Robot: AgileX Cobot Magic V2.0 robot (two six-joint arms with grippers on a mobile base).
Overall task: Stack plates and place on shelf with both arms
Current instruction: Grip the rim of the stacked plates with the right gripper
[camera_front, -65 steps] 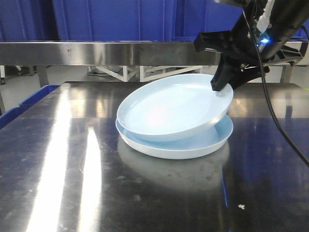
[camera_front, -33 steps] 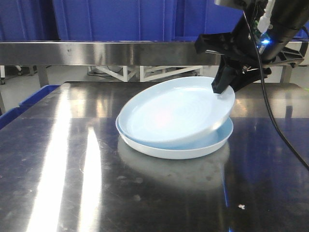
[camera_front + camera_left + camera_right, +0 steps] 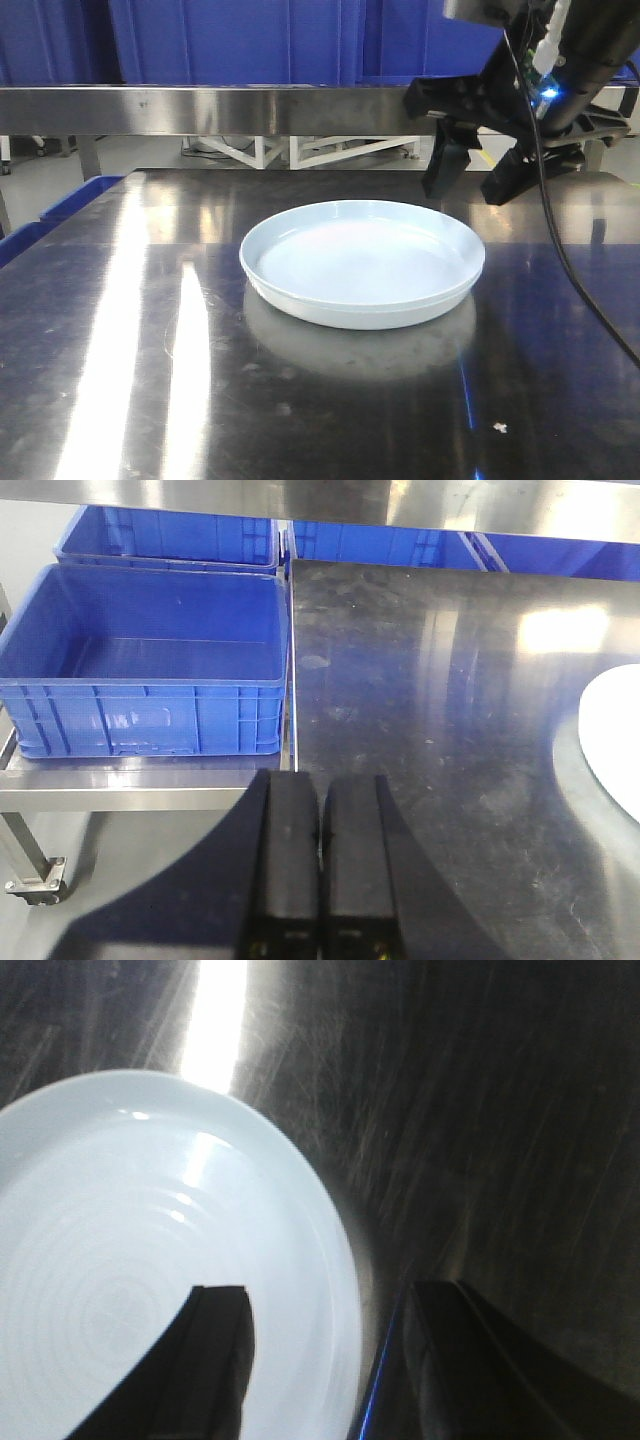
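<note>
Lying flat, rims up, 2 plates [image 3: 362,262] sit nested mid-table [image 3: 150,350] (round, so no long axis), w/ right gripper [image 3: 463,192] spread wide above their rear rim, left gripper [image 3: 322,785] pinched together.

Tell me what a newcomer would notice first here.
The pale plates, nested one in the other, sit in the middle of the steel table. Above their far right rim hangs the black right hand, open and empty. Left of the table, a blue crate stands out.
</note>
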